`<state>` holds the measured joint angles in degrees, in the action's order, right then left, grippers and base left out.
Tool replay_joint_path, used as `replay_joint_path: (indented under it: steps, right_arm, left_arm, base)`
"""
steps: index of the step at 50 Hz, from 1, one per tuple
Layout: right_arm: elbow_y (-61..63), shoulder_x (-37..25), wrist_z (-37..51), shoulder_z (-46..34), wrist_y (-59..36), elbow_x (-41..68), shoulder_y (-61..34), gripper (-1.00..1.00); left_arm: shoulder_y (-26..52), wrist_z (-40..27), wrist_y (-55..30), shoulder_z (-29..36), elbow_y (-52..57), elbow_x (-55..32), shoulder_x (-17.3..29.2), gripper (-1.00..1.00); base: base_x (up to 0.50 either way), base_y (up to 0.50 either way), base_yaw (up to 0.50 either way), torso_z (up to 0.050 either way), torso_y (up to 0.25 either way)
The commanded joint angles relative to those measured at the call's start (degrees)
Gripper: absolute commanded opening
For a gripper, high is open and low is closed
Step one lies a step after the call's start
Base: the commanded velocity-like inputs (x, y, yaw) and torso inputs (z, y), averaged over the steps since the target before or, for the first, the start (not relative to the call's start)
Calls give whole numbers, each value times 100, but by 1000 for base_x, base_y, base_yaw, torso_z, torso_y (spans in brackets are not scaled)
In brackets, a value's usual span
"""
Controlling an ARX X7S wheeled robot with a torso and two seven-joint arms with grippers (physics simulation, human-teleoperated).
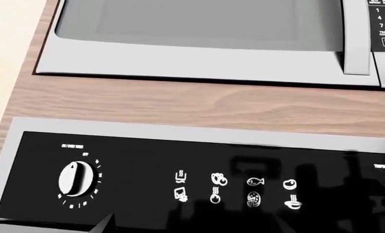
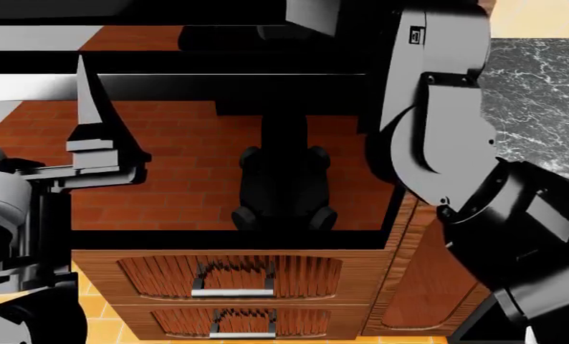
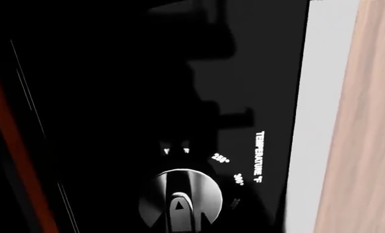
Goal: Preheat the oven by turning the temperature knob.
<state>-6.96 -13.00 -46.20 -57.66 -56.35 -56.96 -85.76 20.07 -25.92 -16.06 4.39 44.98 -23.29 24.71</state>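
Note:
The oven's glossy black door (image 2: 170,179) fills the head view and mirrors the brick floor and my body. Its black control panel (image 1: 147,170) carries a white timer knob (image 1: 76,178) and the cooking icons (image 1: 234,190). The temperature knob (image 3: 179,201), white with a raised ridge, sits beside the TEMPERATURE °F label (image 3: 258,156). It lies right in front of my right wrist camera. Dark wedges flank its ridge, and I cannot make out whether they are my right fingers. My left gripper (image 1: 192,229) hovers before the panel, and two dark fingertips show at the bottom edge of its view.
A silver microwave (image 1: 199,53) with a keypad (image 1: 383,22) sits above the oven, across a wood band (image 1: 179,102). Two ribbed wooden drawers (image 2: 229,276) with metal handles lie under the oven door. A marble counter (image 2: 542,100) is at the right. Only the right arm rises past the top of the head view.

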Motion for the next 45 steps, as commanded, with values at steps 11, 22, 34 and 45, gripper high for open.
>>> replay_joint_path:
  steps: [11, 22, 34, 45]
  right_arm:
    - [-30, 485, 466, 781, -236, 246, -60, -100]
    - [-200, 618, 704, 1019, -285, 407, -64, -100]
    - [-581, 964, 638, 1357, -814, 665, -88, -100]
    - [-609, 1097, 733, 1608, -1088, 845, -152, -100]
  left_arm:
    - [9, -34, 12, -14, -3, -38, 36, 100]
    - [23, -64, -2, -4, 10, -48, 48, 100]
    - [34, -70, 40, 10, -31, -45, 47, 100]
    - [5, -83, 55, -27, -9, -82, 84, 100]
  base:
    - [1, 1, 2, 0, 0]
    - [4, 1, 4, 0, 0]
    - [5, 1, 3, 1, 0]
    - [6, 1, 3, 1, -2]
